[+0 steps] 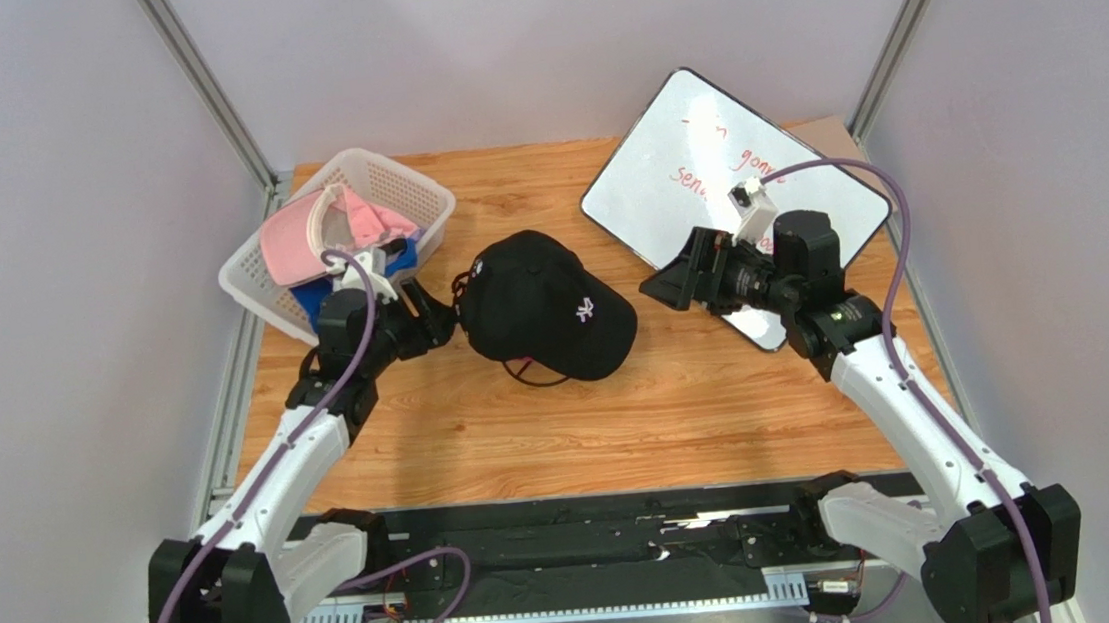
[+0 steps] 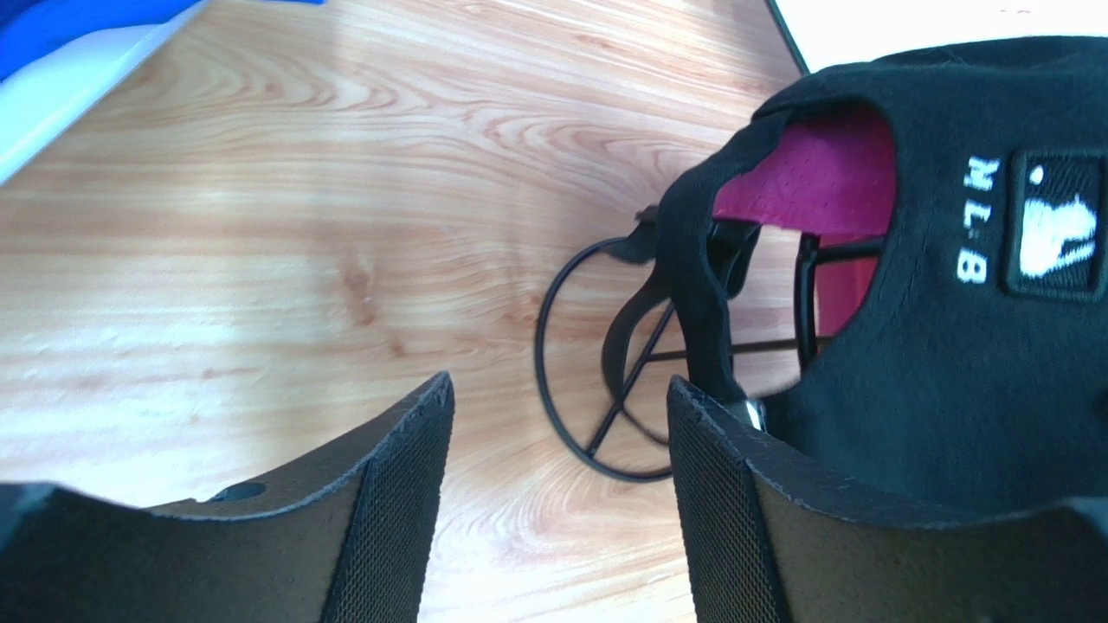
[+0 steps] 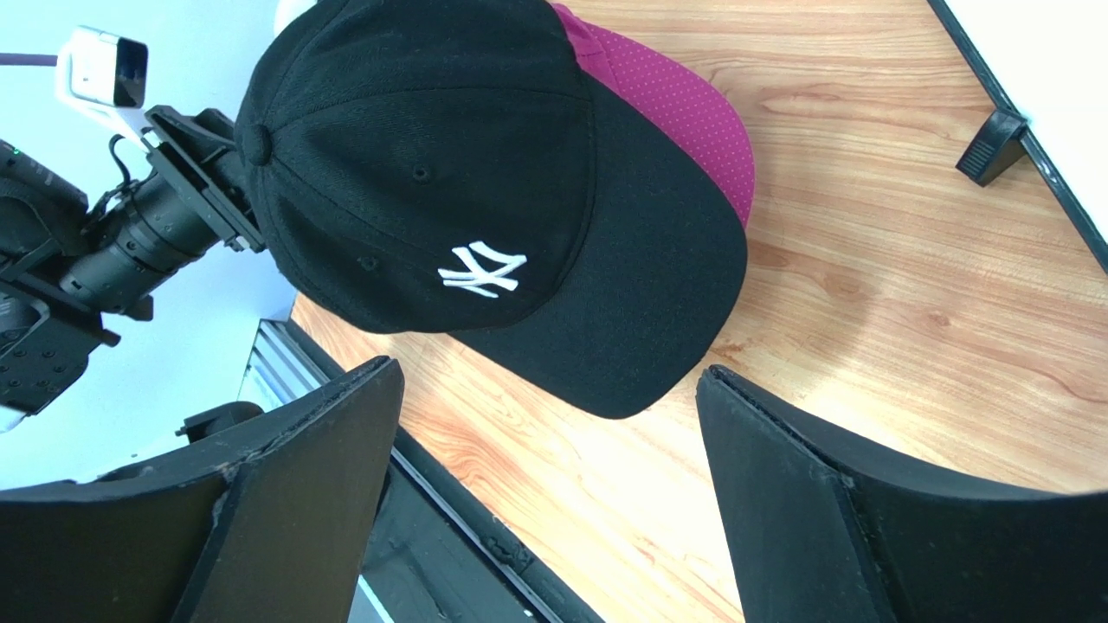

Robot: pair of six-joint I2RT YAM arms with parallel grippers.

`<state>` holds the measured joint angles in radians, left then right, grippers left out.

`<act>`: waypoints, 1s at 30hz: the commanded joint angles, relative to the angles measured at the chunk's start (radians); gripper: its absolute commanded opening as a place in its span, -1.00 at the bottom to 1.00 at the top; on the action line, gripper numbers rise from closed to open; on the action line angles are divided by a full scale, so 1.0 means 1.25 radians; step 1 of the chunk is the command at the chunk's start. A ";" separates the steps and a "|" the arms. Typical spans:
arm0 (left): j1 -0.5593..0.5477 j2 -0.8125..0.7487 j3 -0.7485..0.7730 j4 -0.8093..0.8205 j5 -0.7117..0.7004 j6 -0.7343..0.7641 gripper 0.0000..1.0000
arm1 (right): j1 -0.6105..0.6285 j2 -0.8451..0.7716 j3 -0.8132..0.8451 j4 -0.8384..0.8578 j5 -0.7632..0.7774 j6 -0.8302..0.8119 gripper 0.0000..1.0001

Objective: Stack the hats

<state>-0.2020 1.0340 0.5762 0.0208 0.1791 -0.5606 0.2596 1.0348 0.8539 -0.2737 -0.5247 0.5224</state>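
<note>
Brim of magenta cap (image 3: 683, 110) peeking under black cap (image 3: 429, 156), left tool (image 2: 559, 390) agape, right tool (image 3: 546, 377) agape

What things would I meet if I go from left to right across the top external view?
white basket → left hand → black hat → right hand

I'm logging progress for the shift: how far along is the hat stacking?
Done: black cap sits over magenta cap on the wire stand. In hand: nothing; left gripper and right gripper are open beside the stack. Remaining: the pink cap and blue cap in the basket.
</note>
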 commanded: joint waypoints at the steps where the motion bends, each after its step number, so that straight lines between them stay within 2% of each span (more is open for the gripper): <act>1: 0.008 -0.051 -0.009 -0.088 -0.051 0.005 0.37 | 0.016 -0.017 0.041 0.010 0.001 -0.017 0.79; 2: 0.009 -0.059 -0.011 -0.098 -0.060 0.004 0.46 | 0.022 -0.015 0.045 0.009 0.004 -0.018 0.79; 5: 0.017 -0.090 -0.018 -0.128 -0.074 -0.002 0.57 | 0.050 -0.008 0.058 0.012 0.016 -0.023 0.79; 12: 0.019 -0.177 -0.003 -0.187 -0.105 -0.009 0.64 | 0.120 0.007 0.079 0.026 0.042 -0.026 0.79; 18: 0.019 -0.232 0.049 -0.173 -0.094 -0.020 0.64 | 0.174 0.031 0.102 0.030 0.060 -0.034 0.79; 21: 0.019 -0.208 0.067 -0.118 -0.076 -0.034 0.64 | 0.185 0.040 0.099 0.037 0.064 -0.034 0.79; 30: 0.019 0.033 0.127 0.010 -0.019 -0.040 0.60 | 0.199 0.032 0.078 0.037 0.066 -0.028 0.78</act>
<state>-0.1822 0.9901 0.6968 -0.0666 0.1120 -0.6018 0.5014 1.0924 0.9394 -0.2714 -0.4614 0.4995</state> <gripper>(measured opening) 0.804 0.894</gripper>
